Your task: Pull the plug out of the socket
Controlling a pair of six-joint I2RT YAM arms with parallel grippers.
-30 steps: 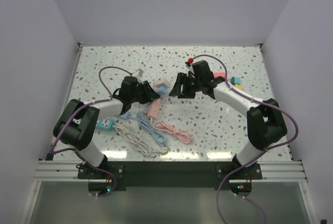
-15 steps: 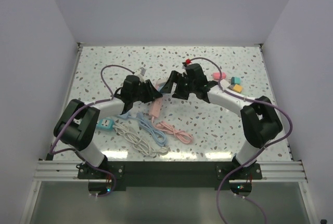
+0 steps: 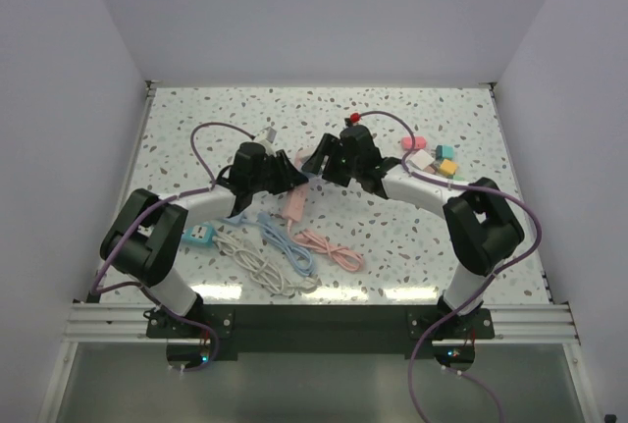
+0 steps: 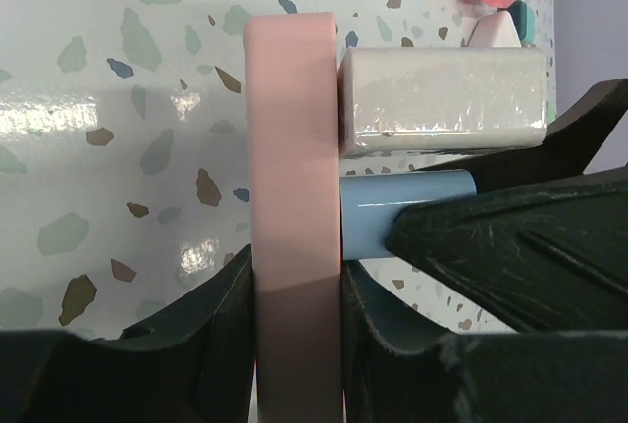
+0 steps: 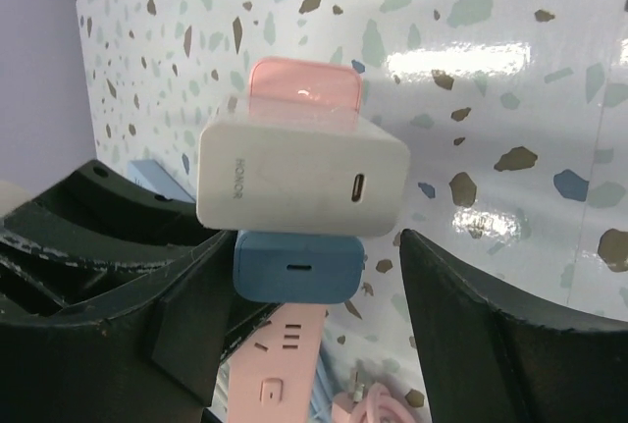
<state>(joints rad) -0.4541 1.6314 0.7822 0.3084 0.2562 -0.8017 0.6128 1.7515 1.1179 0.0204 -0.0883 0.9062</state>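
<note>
Top view first: I've got the left gripper (image 3: 285, 180) and the right gripper (image 3: 324, 160) nose to nose in the middle of the table (image 3: 196, 129). The pink power strip (image 3: 292, 205) runs from the left claw back toward the bases. Coiled cables (image 3: 257, 261) lie nearer me, and a cluster of small coloured plugs (image 3: 432, 155) sits off to the right.

Left wrist now: my left claw is clamped on the strip, a finger (image 4: 186, 344) pressed to each flat side, strip edge-on. The white charger (image 4: 442, 99) and the blue charger (image 4: 397, 222) are plugged into its face, one right against the other. A black finger overlaps the blue one's outer end.

Right wrist: the jaws stand apart, straddling the blue charger. One finger (image 5: 147, 286) is hard up beside it, the other stands clear with table showing between. No grip here.
</note>
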